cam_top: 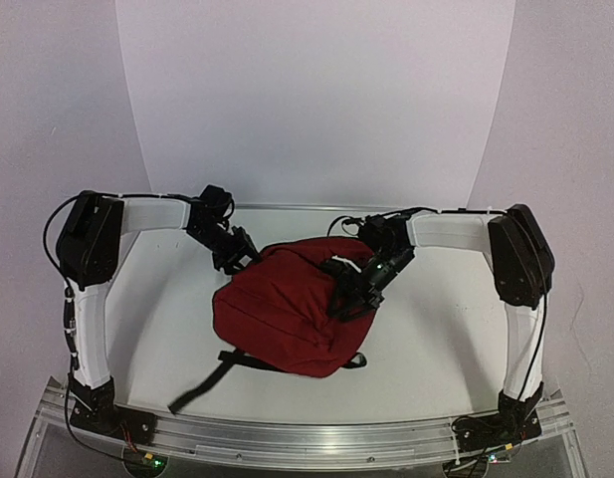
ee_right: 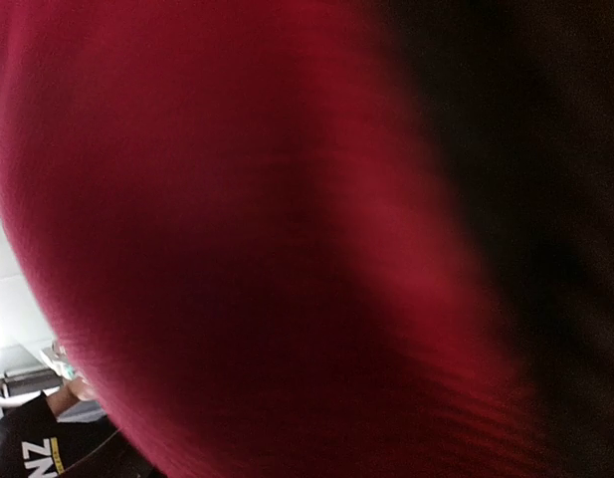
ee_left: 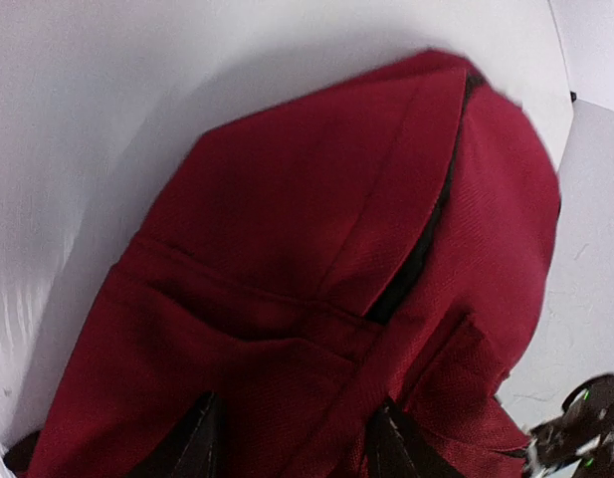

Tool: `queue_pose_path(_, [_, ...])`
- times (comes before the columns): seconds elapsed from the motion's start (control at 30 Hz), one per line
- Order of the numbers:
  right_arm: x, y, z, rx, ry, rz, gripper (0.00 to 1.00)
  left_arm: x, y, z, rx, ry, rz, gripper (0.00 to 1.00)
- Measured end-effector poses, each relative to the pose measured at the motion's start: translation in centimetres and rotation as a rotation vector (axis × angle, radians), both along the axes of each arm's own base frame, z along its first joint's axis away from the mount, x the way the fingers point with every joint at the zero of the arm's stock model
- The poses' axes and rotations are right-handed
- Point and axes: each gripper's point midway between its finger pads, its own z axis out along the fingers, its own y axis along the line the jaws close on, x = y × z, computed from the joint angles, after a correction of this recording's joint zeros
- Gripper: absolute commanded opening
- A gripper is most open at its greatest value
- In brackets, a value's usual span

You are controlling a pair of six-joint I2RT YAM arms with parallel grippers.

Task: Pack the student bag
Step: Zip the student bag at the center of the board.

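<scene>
In the middle of the desk (cam_top: 167,329), the student bag (cam_top: 287,309) lies flat. The left gripper (cam_top: 237,254) straddles fabric at its far-left edge, the right gripper (cam_top: 351,294) is jammed against its right side, probably to spread the opening. Can't tell if the left's clamped; the right's open.

White links (cam_top: 89,334), black joints (cam_top: 91,239), black cables (cam_top: 54,224)

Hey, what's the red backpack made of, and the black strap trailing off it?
Backpack: woven fabric, matte dark red; fine weave texture and soft creases show. Strap: likely flat black webbing, lying limp and bent; too small to confirm.
</scene>
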Motion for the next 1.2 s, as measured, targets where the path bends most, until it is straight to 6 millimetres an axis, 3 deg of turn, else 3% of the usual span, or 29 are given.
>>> queue_pose_path(0.1, [-1.3,1.9,0.8,0.025,-0.035,0.037,0.79,4.1,0.2,0.2,-0.012,-0.055,0.009,0.58])
queue_pose_path(0.17, [-1.1,2.1,1.8,0.047,-0.061,0.031,0.79,6.3,1.4,0.4,0.015,-0.092,0.025,0.6])
queue_pose_path(0.23, [0.5,0.9,3.0,0.066,-0.087,-0.021,0.79,7.3,2.8,0.6,0.057,-0.113,0.038,0.62])
queue_pose_path(0.3, [3.3,-1.9,4.3,0.077,-0.119,-0.115,0.77,7.9,4.5,1.4,0.099,-0.137,0.05,0.65])
queue_pose_path(0.4, [6.5,-7.1,5.0,0.05,-0.165,-0.263,0.76,7.3,5.9,3.2,0.146,-0.177,0.047,0.66])
queue_pose_path(0.47, [7.0,-9.3,4.3,0.01,-0.165,-0.321,0.76,6.4,6.3,5.2,0.159,-0.214,0.035,0.66])
queue_pose_path(0.53, [6.4,-9.7,3.0,-0.026,-0.124,-0.337,0.79,5.3,6.4,8.1,0.154,-0.264,0.02,0.66])
queue_pose_path(0.67, [5.8,-8.7,-0.3,-0.076,-0.023,-0.352,0.86,3.5,5.9,14.2,0.117,-0.395,-0.008,0.67])
queue_pose_path(0.73, [6.1,-8.1,-1.7,-0.087,0.006,-0.37,0.86,2.5,5.5,16.0,0.101,-0.435,-0.025,0.67])
queue_pose_path(0.83, [7.0,-7.2,-3.3,-0.09,0.031,-0.404,0.83,0.9,4.1,16.7,0.086,-0.461,-0.07,0.67])
queue_pose_path(0.93, [7.6,-6.3,-4.8,-0.087,0.057,-0.434,0.67,-0.6,2.3,16.1,0.081,-0.454,-0.13,0.66])
queue_pose_path(1.0, [7.9,-5.9,-5.3,-0.08,0.065,-0.453,0.46,-1.8,0.9,15.7,0.077,-0.449,-0.178,0.65])
queue_pose_path(1.1, [8.4,-5.1,-5.1,-0.062,0.072,-0.481,0.06,-3.6,-1.7,16.1,0.054,-0.465,-0.263,0.61])
queue_pose_path(1.13, [8.7,-4.8,-4.9,-0.052,0.066,-0.486,0.0,-4.2,-2.5,16.3,0.043,-0.47,-0.294,0.59])
queue_pose_path(1.2, [9.2,-4.4,-4.3,-0.036,0.063,-0.495,0.0,-5.4,-4.3,16.6,0.017,-0.476,-0.351,0.54])
